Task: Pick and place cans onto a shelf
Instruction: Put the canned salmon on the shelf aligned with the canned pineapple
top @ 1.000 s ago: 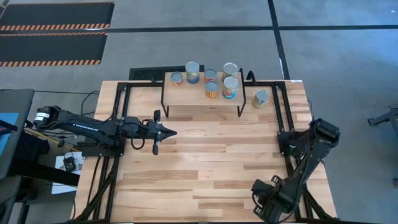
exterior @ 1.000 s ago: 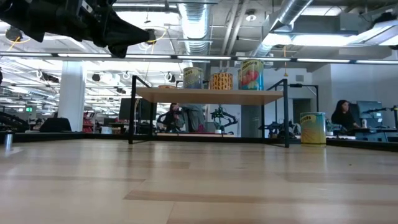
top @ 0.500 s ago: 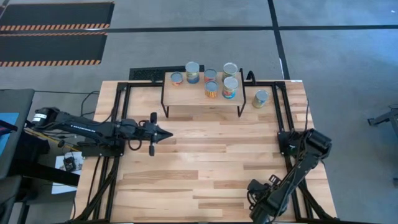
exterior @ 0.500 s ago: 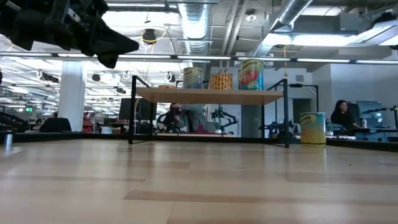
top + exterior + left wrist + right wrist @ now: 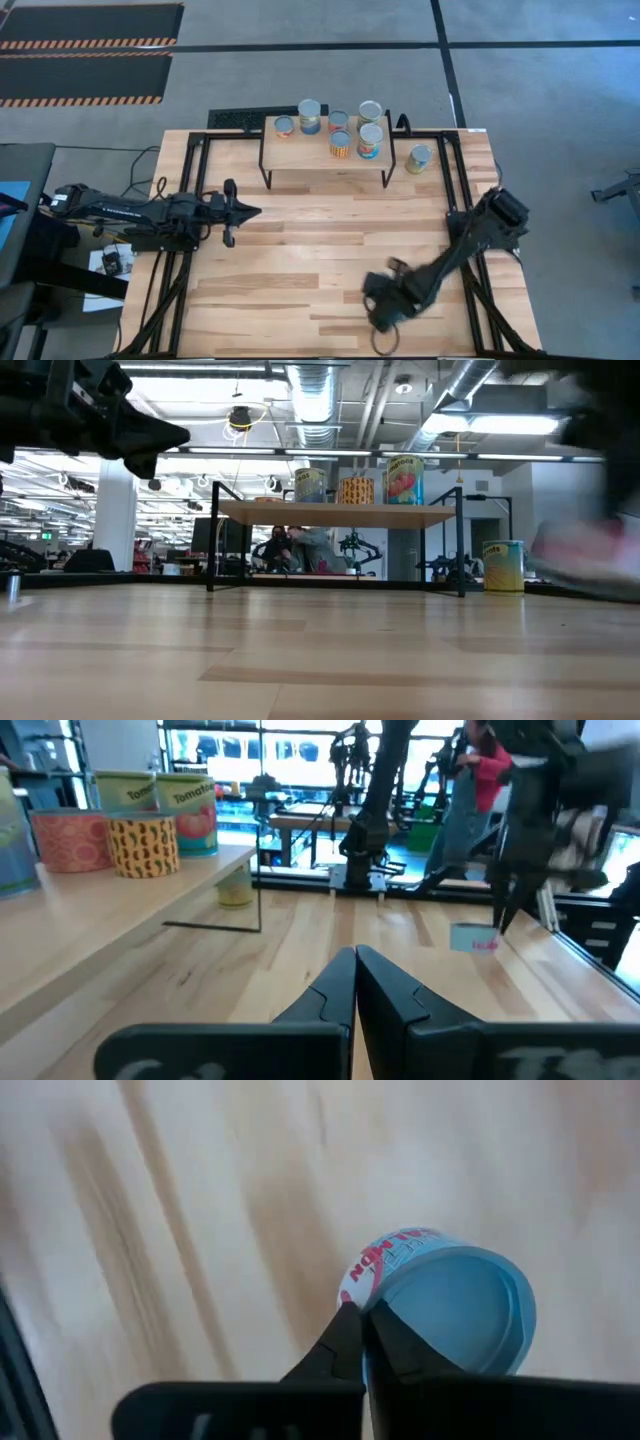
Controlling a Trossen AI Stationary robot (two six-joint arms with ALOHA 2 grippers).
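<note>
Several cans (image 5: 341, 144) stand upright on the shelf (image 5: 320, 158) at the table's far side. One more can (image 5: 419, 158) stands on the table to the right of the shelf. My right gripper (image 5: 360, 1320) is over the near middle of the table (image 5: 380, 305), shut on a short can with a pale blue and white label and red lettering (image 5: 440, 1305). My left gripper (image 5: 355, 960) hovers shut and empty over the table's left part (image 5: 252, 211), pointing toward the right. My right gripper pinches the short can at its rim (image 5: 372, 1302), only at the fingertips. The left wrist view shows the fingers (image 5: 503, 905) pointing down, with the can (image 5: 474, 938) hanging tilted just below them. The can stays sharp against the streaked table in the right wrist view.
Black frame rails (image 5: 190, 200) run along the table's left and right sides. Open wooden tabletop (image 5: 330, 230) lies between the shelf and the two arms. People show in the room beyond the table (image 5: 300, 545).
My right gripper has swung fast from the table's near right corner toward the near middle, its arm stretching out leftward; it shows blurred. My left gripper has drawn back toward the table's left edge, staying shut.
</note>
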